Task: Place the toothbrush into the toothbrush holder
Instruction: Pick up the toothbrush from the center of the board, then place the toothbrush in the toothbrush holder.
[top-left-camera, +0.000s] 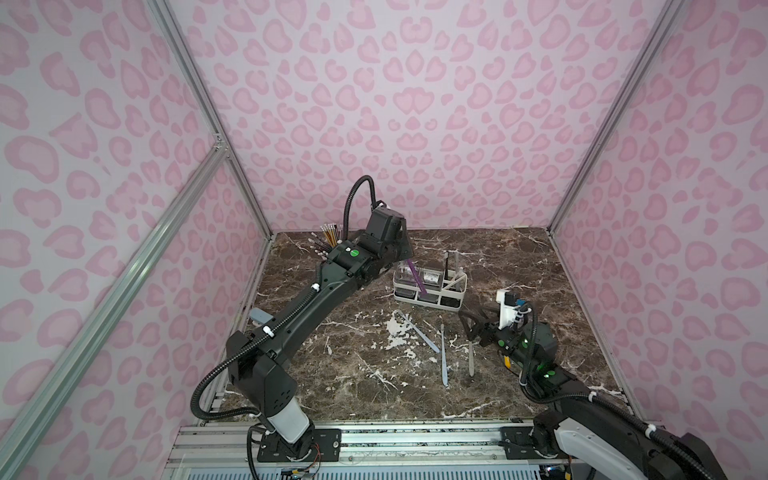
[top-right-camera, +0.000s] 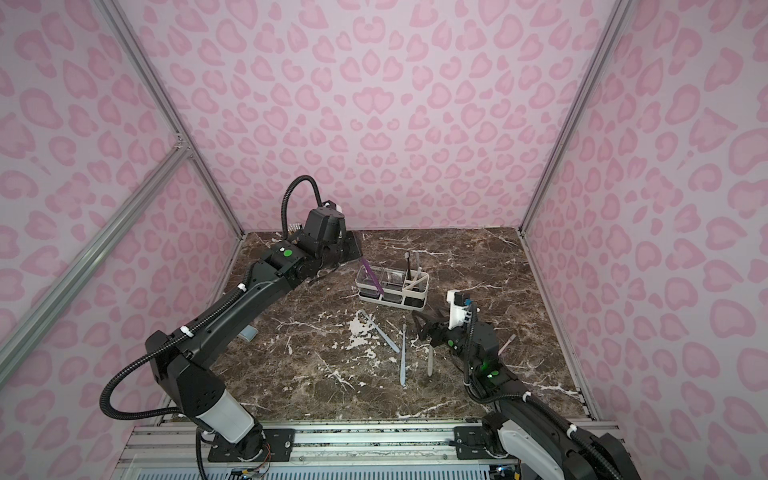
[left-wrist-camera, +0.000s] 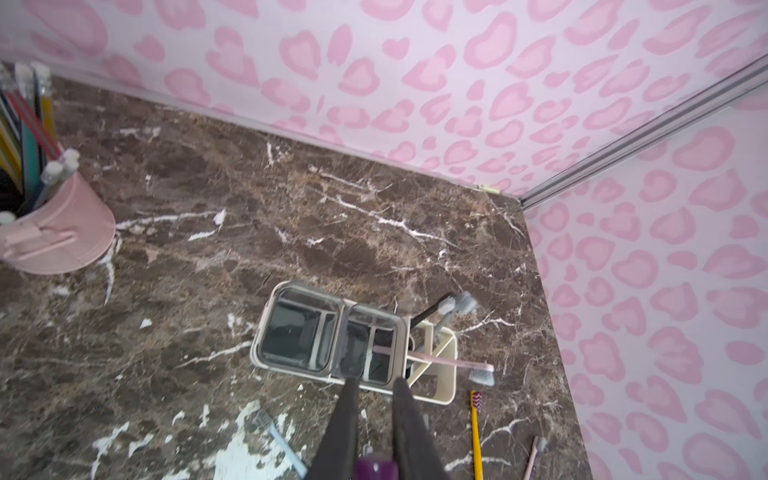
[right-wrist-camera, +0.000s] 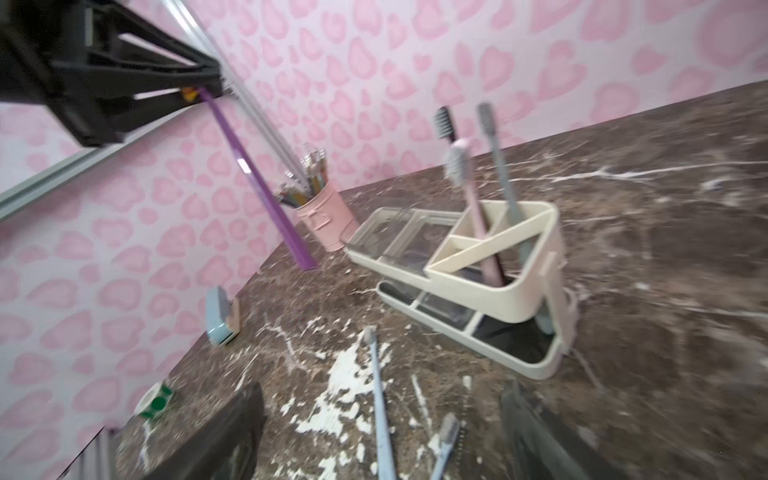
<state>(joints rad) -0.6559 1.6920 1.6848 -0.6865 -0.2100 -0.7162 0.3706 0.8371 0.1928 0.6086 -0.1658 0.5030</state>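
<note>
Robot lab test cell dressed as a bathroom counter. Aluminium extrusion frame (top-left-camera: 145, 248) boxes it in, with pink heart-print wall panels (top-left-camera: 415, 104) on three sides. The surface (top-left-camera: 353, 386) is brown marble print, chipped white in spots. Left arm (top-left-camera: 316, 299) and right arm (top-left-camera: 582, 407) are bolted to a metal rail (top-left-camera: 415, 440) at the front edge. Props: toothbrush holder (right-wrist-camera: 490, 299), loose toothbrushes (top-left-camera: 444, 357), pink pencil cup (left-wrist-camera: 62, 232).

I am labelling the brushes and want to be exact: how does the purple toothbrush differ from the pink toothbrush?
The purple toothbrush hangs slanted from the left gripper, outside the holder; the pink toothbrush stands head up in the holder's divided compartment. The pink toothbrush shows grey bristles; the purple toothbrush's head is hidden. Both have slim, straight handles.
</note>
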